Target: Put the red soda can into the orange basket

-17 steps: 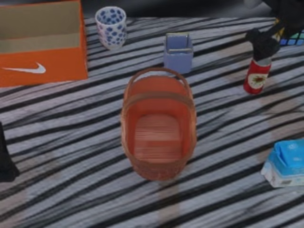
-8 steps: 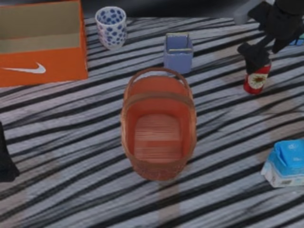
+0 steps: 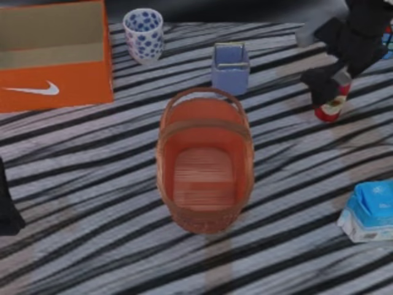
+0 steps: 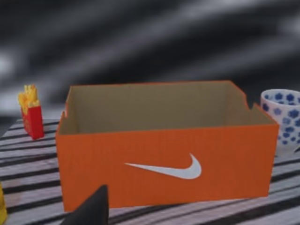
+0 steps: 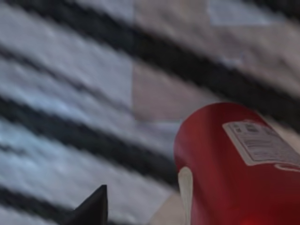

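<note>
The red soda can [image 3: 330, 108] stands upright near the right edge of the table, toward its far side, and the right pincer [image 3: 325, 86] is close beside it, at its left side, leaving part of its top in view, so the can stands beside the pincer with its long axis vertical. In the right wrist view the can [image 5: 234, 168] fills the near field close beside one dark fingertip [image 5: 91, 206], but I cannot tell from any view if the fingers are wide, narrow or already pressing on the can. The right arm is clearly the nearer one; the left pincer [image 3: 7, 209] is parked at the left edge of the table, facing the orange shoe box [image 4: 168, 145]. The orange basket [image 3: 204, 161] is in the middle of the table, well apart from the can, on the left of it and a little nearer. The can is a small red cylinder with a light round label low on its side and a white printed panel.
</note>
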Tool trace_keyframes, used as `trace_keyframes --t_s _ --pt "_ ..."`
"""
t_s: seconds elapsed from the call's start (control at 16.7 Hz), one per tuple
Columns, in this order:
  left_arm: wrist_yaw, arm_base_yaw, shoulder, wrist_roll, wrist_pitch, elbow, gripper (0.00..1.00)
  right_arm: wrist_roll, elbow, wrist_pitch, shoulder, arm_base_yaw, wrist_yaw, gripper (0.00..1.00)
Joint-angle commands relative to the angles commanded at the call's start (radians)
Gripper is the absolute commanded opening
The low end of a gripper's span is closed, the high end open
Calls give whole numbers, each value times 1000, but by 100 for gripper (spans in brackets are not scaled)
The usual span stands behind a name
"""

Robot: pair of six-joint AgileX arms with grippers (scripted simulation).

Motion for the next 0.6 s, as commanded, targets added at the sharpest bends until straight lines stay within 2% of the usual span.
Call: trace_keyframes --t_s 0.36,0.6 --pt "0 0 0 0 0 0 100 3 -54 55 2 3 0 100" --pt "0 0 0 0 0 0 100 3 -54 55 2 3 0 70"
